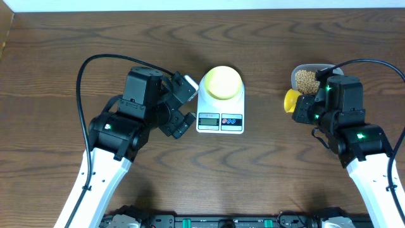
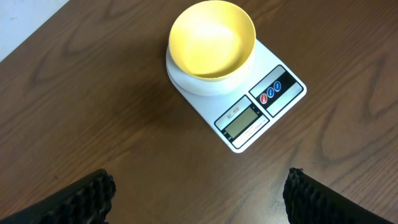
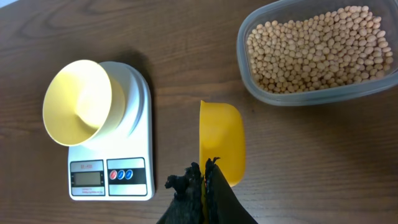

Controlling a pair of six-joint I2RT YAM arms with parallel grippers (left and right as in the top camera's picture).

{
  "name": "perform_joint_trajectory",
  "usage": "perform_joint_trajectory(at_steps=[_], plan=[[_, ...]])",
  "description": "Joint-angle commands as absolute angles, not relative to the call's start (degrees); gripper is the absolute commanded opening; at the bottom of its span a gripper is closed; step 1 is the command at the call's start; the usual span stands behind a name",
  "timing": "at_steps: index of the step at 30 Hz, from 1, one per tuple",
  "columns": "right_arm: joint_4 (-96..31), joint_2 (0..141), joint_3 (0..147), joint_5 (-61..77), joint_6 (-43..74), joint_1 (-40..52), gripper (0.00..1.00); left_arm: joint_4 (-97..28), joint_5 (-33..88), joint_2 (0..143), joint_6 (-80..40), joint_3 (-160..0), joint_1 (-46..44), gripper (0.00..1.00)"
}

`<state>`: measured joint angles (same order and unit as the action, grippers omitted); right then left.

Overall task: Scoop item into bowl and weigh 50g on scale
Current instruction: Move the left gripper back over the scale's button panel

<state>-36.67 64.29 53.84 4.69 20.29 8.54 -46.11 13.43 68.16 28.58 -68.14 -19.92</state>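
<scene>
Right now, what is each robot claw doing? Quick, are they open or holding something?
Left claw: open, holding nothing.
Right claw: closed on the yellow scoop.

Bare table (image 1: 266,149) between scale (image 1: 220,121) and tub (image 3: 311,98) — only scoop (image 3: 222,140) intrudes.

You've got one legible mark: tiny print above the LCD (image 2: 244,122) on the scale (image 2: 283,102), approx. "SF-400", left wrist view. Other views: too small to read.
</scene>
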Motion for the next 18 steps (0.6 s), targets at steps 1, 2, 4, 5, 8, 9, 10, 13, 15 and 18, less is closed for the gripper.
perform_joint_trajectory(at_steps=[1,2,4,5,8,9,10,13,15,18], plan=[[-36.4,64.4,55.0,4.6,18.7,8.3,0.01,-46.2,14.1,68.6,29.1,-68.0,-19.7,0.89],[-36.4,64.4,55.0,4.6,18.2,8.3,0.01,-46.2,14.1,68.6,29.1,-68.0,-19.7,0.89],[-36.4,64.4,55.0,4.6,17.5,8.3,0.01,-46.2,14.1,68.6,29.1,-68.0,-19.7,0.89],[-36.4,64.4,55.0,4.6,17.5,8.3,0.01,-46.2,14.1,68.6,29.1,-68.0,-19.7,0.89],[-35.8,64.4,55.0,4.7,16.1,8.3,0.01,-46.2,14.1,68.6,29.1,-68.0,-19.7,0.89],[-35.4,64.4,55.0,4.6,15.3,8.3,0.01,-46.2,14.1,68.6,29.1,-68.0,-19.7,0.89],[-35.0,64.4,55.0,4.6,14.4,8.3,0.01,-46.2,14.1,68.6,29.1,-68.0,-19.7,0.89],[-34.1,64.4,55.0,4.6,13.6,8.3,0.01,-46.0,14.2,68.6,29.1,-68.0,-19.7,0.89],[-33.6,64.4,55.0,4.6,13.6,8.3,0.01,-45.9,14.2,68.6,29.1,-68.0,-19.7,0.89],[-32.9,64.5,55.0,4.6,13.6,8.3,0.01,-44.9,14.2,68.6,29.1,-68.0,-19.7,0.89]])
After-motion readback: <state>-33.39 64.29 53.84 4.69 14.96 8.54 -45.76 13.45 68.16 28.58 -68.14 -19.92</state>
